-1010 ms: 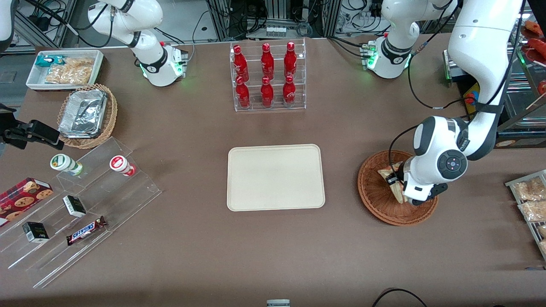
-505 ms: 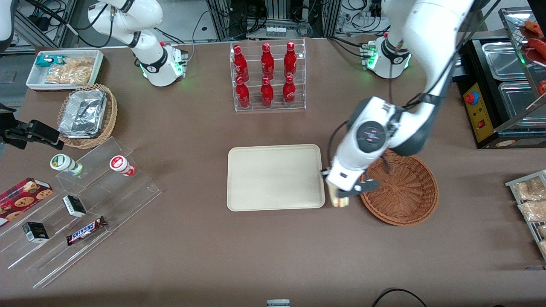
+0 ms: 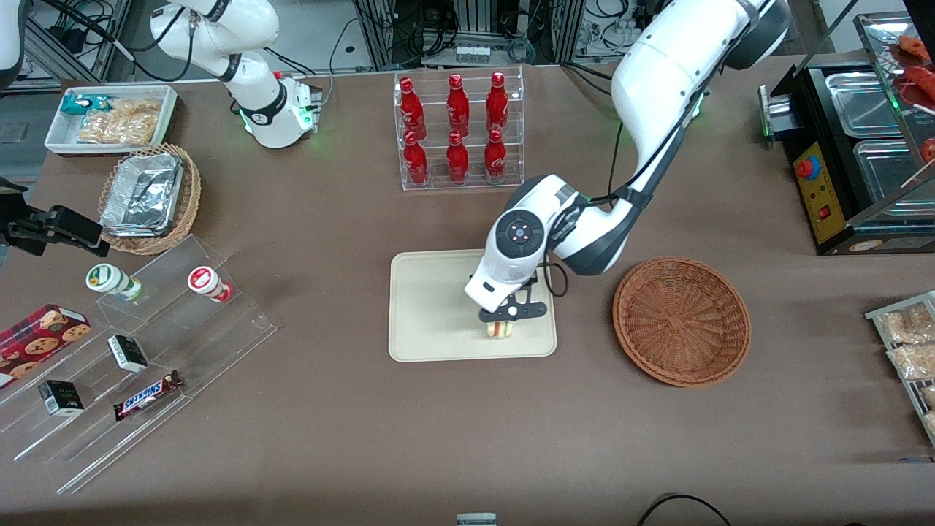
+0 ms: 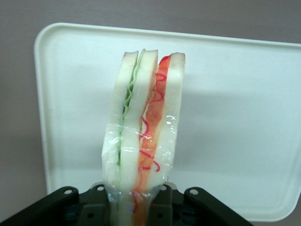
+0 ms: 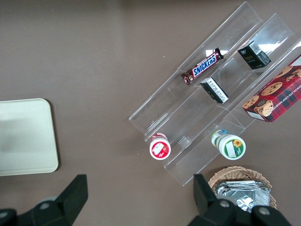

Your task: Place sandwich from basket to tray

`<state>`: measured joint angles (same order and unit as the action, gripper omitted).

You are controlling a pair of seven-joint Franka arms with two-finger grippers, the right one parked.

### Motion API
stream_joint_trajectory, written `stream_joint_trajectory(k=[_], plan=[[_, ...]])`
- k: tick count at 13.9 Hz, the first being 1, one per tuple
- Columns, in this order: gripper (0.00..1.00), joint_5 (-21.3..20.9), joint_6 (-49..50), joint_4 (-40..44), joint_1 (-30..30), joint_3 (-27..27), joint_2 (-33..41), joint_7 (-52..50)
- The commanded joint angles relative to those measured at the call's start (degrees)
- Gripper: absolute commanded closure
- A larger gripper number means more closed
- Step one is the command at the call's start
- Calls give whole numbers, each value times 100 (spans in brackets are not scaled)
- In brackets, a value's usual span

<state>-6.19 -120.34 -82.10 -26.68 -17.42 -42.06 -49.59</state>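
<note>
Sandwich held over the tray, not yet set down.

With the tray (image 3: 438, 307) as landmark: the gripper (image 3: 504, 325) hangs over its end nearer the basket, clenched on the middle of the sandwich (image 4: 143, 136), which lies about level over the tray's bare face, cut face up. The wedge looks light and soft, its clear wrap likely slippery; a gentle pinch across the bread faces, as now, seems safest, since squeezing hard would crush the filling. The basket (image 3: 681, 320) lies empty on the surface beside the tray, toward the working arm's end. A bottle rack (image 3: 458, 131) stands farther from the camera, well apart. Nothing blocks the way down.
</note>
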Motion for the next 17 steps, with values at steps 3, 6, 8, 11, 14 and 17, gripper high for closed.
stream_joint_trajectory(k=[3, 6, 8, 11, 14, 17], plan=[[58, -286, 151, 485, -293, 63, -347, -419], [0, -469, 151, 485, -302, 72, -355, -428], [0, -995, 169, 485, -320, 72, -338, -437], [0, -1182, 187, 494, -311, 342, -198, -437], [0, -1261, 598, 494, -346, 669, 319, -682], [0, -1270, 1142, 371, -75, 827, 979, -578]])
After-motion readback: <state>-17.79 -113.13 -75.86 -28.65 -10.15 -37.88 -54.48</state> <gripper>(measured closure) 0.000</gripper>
